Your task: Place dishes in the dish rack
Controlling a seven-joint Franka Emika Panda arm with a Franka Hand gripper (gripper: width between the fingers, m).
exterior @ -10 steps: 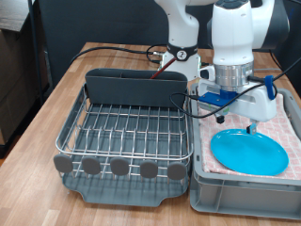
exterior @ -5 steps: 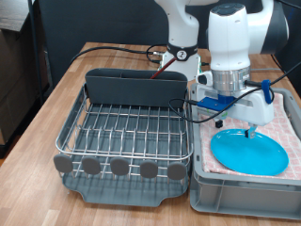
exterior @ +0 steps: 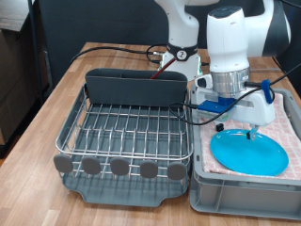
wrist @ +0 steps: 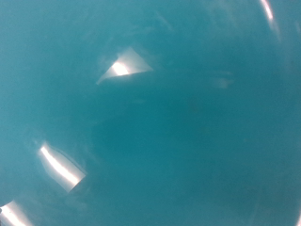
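Exterior view: nearest the bench's front edge, the dish rack (exterior: 122, 141) stood on its dark grey tray, its wire grid bare and its tall grey caddy (exterior: 136, 89) along the far side. Beside it, at the front right corner, a grey crate (exterior: 246, 196) lined with pink checked cloth (exterior: 287, 118) held the blue plate (exterior: 248, 151) lying flat. The hand (exterior: 248, 130) hung low over the plate's far edge; its fingers were parted wide. Wrist view: the plate's glossy blue surface (wrist: 150, 122) filled the frame, with bright reflections.
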